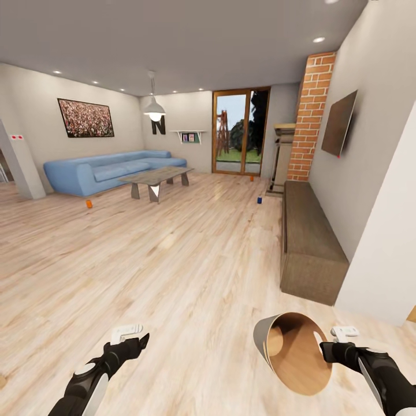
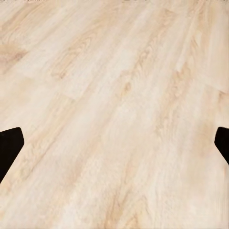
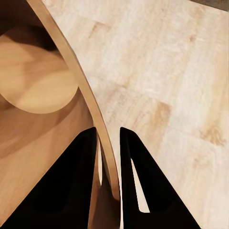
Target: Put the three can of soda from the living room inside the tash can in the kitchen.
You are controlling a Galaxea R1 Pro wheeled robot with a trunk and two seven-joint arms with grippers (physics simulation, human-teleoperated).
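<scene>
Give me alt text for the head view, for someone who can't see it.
The right gripper holds a tilted trash can by its rim above a living room's light wood floor, the left gripper empty. Ahead, two orange soda cans and a blue one stand on the floor near a blue sofa and coffee table.

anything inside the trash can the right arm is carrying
No cans show inside the trash can: the head view shows bare brown wall and its round bottom. The right gripper pinches its rim, one finger inside. The near inner wall is hidden.
</scene>
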